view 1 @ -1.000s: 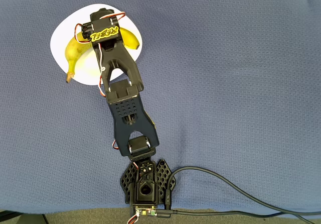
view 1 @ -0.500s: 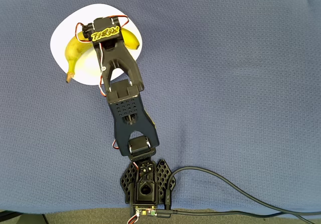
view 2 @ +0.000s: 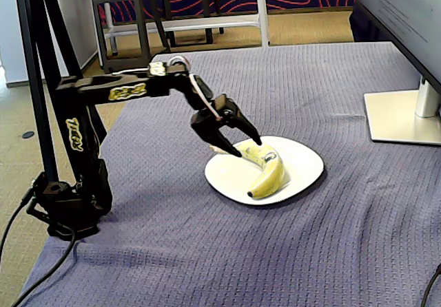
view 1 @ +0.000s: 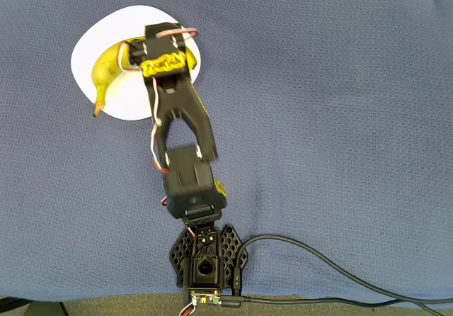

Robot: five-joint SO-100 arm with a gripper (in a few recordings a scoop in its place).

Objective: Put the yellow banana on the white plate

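Observation:
The yellow banana [view 2: 266, 174] lies curved on the white plate [view 2: 303, 161], with its sticker facing up in the fixed view. In the overhead view the banana [view 1: 106, 64] crosses the plate [view 1: 92, 43], and its brown stem tip pokes over the plate's lower-left edge. My black gripper [view 2: 245, 146] hovers just above the plate's left side, over one end of the banana. It is open, its fingers spread and holding nothing. From above, the gripper [view 1: 161, 45] covers the banana's right part.
A blue-grey cloth covers the table. A monitor foot [view 2: 403, 118] stands at the right in the fixed view. A black cable [view 1: 333, 270] trails from the arm's base [view 1: 205, 259] along the front edge. Stools stand behind the table.
The arm has folded at the elbow and lifted, and the gripper has shifted slightly right, still over the banana. The banana stays on the plate.

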